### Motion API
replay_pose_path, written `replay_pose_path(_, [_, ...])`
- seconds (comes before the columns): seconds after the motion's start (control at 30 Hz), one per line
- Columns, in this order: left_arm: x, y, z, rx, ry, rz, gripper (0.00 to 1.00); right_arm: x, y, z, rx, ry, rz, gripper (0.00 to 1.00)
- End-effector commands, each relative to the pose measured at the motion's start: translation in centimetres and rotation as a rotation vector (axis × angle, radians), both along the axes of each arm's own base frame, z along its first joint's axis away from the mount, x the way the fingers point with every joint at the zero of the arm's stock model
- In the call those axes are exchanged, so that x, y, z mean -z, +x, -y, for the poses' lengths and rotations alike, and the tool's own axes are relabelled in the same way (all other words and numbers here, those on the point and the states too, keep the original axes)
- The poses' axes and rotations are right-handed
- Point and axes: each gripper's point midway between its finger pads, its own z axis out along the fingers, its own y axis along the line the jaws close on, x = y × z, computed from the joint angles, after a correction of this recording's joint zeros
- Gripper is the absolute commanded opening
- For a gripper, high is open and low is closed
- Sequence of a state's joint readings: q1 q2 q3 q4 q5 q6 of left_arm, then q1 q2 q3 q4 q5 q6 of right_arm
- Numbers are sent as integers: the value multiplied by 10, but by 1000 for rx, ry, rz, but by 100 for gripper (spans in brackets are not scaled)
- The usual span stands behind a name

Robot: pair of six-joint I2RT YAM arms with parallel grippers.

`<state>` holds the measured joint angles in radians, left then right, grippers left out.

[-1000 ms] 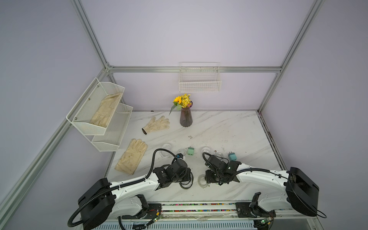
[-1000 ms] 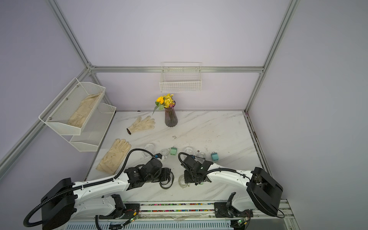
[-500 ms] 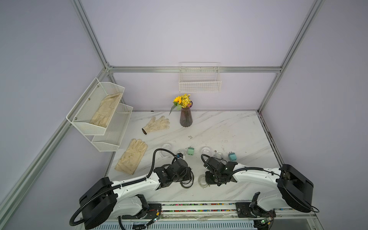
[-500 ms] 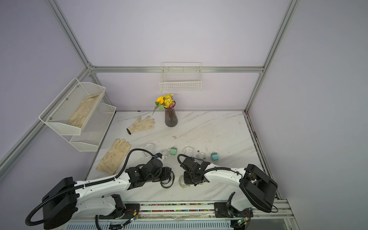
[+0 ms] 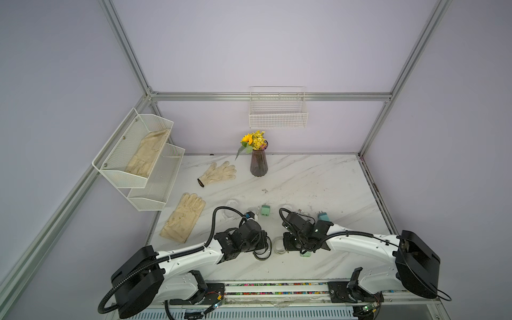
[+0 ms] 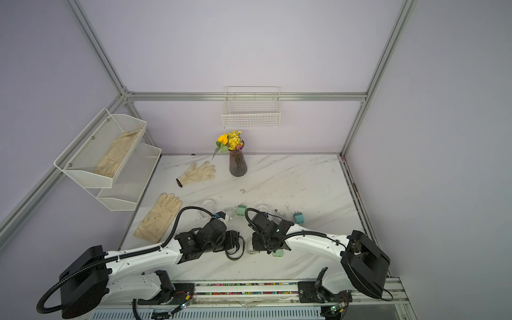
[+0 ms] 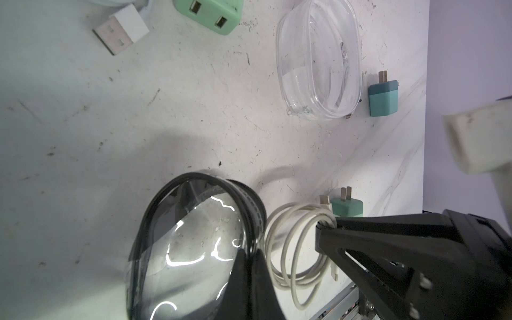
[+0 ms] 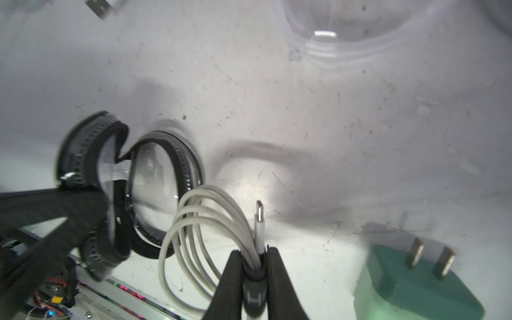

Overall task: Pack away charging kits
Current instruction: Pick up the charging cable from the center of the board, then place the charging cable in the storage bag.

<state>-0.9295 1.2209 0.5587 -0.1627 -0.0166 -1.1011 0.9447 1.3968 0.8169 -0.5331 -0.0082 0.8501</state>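
Note:
In the left wrist view my left gripper [image 7: 250, 252] is shut on the rim of the black-rimmed transparent case [image 7: 194, 235], which lies open near the table's front. Right beside it lies a coiled white cable [image 8: 194, 221]. My right gripper [image 8: 255, 255] is shut on that coil at its black band. A mint plug adapter [image 8: 410, 282] lies just to the right of the coil. Farther back are a clear case [image 7: 318, 63] holding a cable, a teal adapter [image 7: 383, 97] and a mint adapter [image 5: 265, 212]. Both grippers are close to the cable [image 5: 278, 245] in both top views.
Two cream gloves [image 5: 184, 219] [image 5: 219, 173] lie on the left of the marble table. A flower vase [image 5: 258, 163] stands at the back. A two-tier mesh shelf [image 5: 138, 155] holding a glove hangs on the left wall, and a wire basket [image 5: 278, 116] on the back wall.
My right gripper's jaws have closed onto the coiled cable, and the right arm has edged toward the table's back. The left arm has not moved.

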Motion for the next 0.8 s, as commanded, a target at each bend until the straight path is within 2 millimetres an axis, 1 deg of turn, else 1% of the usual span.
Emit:
replay_pose_path(0.0, [-4, 8, 1, -55, -36, 6, 0, -21, 9, -9, 17, 41, 44, 16])
replay_pose_path(0.1, [-5, 11, 1, -77, -75, 4, 0, -27, 13, -17, 15, 77, 63, 16])
replay_pose_path(0.33, [-13, 13, -1, -103, -121, 15, 0, -8, 15, -29, 8, 122, 56, 15])
replay_pose_path(0.43, [-12, 10, -3, -101, -122, 8, 0, 3, 17, -26, 5, 87, 53, 15])
replay_pose_path(0.53, [-14, 8, -4, -104, -145, 11, 0, 15, 17, -20, 5, 45, 55, 14])
replay_pose_path(0.63, [-14, 7, -6, -109, -156, 17, 0, 18, 19, -16, 12, 27, 66, 14])
replay_pose_path(0.77, [-17, 8, -3, -100, -171, 27, 0, 19, 23, -18, 13, 13, 72, 14])
